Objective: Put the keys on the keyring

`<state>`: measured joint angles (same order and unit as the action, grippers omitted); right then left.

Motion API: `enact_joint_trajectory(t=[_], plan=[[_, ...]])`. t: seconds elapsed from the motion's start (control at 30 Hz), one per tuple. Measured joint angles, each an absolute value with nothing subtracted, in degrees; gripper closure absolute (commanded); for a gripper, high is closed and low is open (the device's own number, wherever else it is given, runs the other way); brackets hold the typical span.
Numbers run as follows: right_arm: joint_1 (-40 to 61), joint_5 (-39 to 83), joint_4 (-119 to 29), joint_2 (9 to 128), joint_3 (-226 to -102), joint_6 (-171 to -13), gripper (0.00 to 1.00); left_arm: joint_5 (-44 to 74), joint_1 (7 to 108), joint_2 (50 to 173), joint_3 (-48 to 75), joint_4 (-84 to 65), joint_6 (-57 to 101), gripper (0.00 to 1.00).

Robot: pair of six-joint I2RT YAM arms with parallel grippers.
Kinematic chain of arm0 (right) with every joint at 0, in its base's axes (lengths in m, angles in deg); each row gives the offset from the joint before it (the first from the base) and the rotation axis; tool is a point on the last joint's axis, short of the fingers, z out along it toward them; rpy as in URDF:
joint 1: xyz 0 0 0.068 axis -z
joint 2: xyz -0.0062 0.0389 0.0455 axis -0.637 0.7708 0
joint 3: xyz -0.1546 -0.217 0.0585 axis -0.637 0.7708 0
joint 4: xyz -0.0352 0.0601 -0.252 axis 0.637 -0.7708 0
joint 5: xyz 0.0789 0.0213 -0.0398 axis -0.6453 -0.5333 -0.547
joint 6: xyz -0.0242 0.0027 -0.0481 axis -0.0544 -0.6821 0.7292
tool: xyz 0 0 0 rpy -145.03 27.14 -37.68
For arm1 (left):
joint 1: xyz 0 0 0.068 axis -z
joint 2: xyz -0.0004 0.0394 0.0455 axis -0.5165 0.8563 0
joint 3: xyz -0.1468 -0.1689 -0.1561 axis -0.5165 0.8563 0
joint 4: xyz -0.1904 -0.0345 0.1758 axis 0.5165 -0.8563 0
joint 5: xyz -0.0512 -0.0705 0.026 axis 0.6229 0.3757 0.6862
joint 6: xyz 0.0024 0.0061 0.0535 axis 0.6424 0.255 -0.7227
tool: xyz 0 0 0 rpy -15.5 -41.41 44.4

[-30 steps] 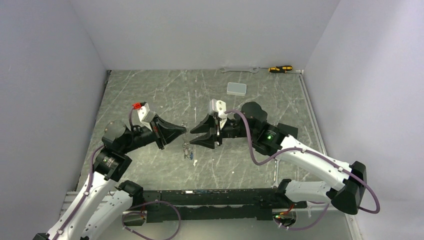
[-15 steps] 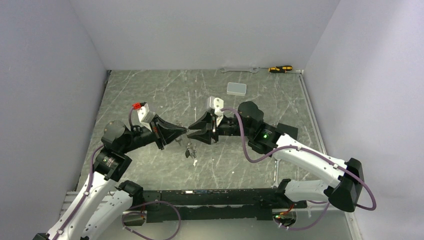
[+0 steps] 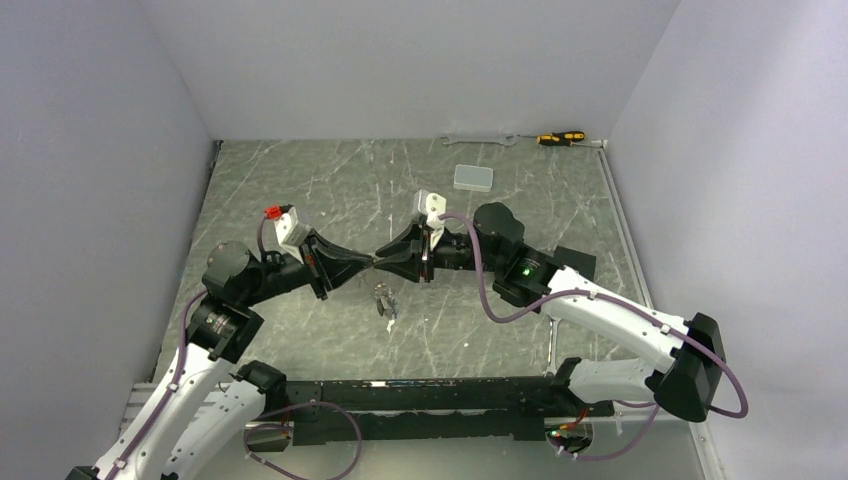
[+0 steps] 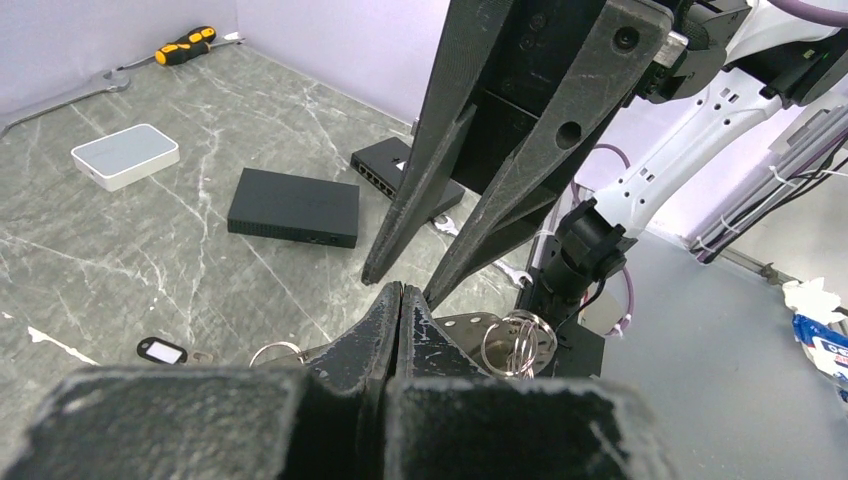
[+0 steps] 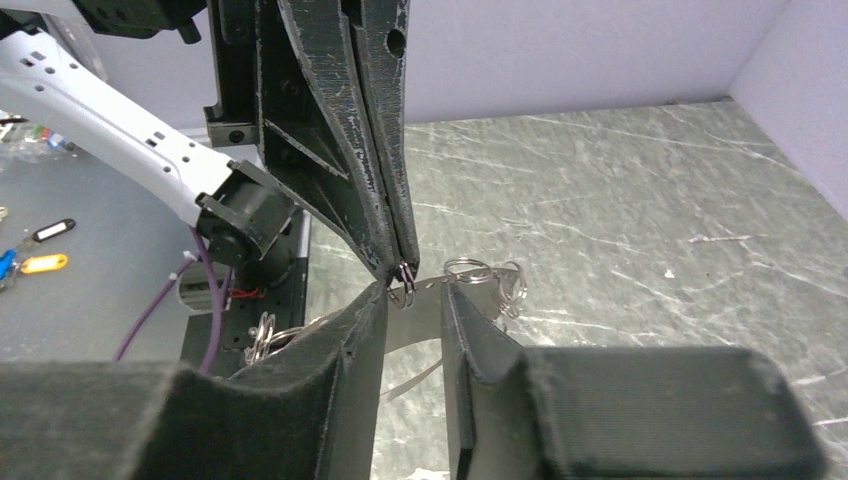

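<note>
Since a second ago the right gripper (image 3: 383, 263) has travelled left and up across the table (image 3: 300, 190). Its jaws have narrowed from a wide spread to a slim gap. Its tips now meet the tip of the left gripper (image 3: 371, 262) head-on, above the middle of the table. The left gripper has hardly shifted. Its fingers are clamped together, and in the right wrist view a small silvery loop, seemingly the keyring (image 5: 405, 272), is nipped at their very end. The right gripper's fingers (image 5: 365, 325) stand apart, one on each side of that loop, gripping nothing that I can make out. A thin bright strip runs across the gap toward more split rings (image 5: 485, 275) just beyond. Beneath the two tips the keys (image 3: 383, 298) hang or lie in a small bunch; the top view is too coarse to say which. One key with a black-framed tag (image 4: 163, 350) lies flat on the table. A white box (image 3: 472, 178), a spanner (image 3: 478, 140) and a screwdriver (image 3: 560, 137) sit near the back wall.
</note>
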<state>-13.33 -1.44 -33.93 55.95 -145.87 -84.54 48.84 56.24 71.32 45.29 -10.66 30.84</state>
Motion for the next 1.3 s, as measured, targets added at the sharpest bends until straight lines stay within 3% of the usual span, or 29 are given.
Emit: enact_joint_trajectory(t=[0.3,0.8,1.07,1.3], plan=[[-13.1,-5.2,-33.2,56.9,-145.9,-84.8,0.87,48.8,56.1,71.3,45.4,-10.6,30.9,1.00],[-12.5,-9.3,-32.7,58.3,-145.9,-84.7,0.72,49.9,56.1,70.8,46.2,-9.5,32.4,1.00],[-12.4,-10.4,-32.1,58.8,-145.9,-85.1,0.99,50.2,56.1,70.5,46.2,-9.3,32.7,1.00],[-12.0,-11.2,-31.9,58.8,-145.9,-85.6,1.00,50.9,56.2,70.5,46.2,-8.9,32.7,1.00]])
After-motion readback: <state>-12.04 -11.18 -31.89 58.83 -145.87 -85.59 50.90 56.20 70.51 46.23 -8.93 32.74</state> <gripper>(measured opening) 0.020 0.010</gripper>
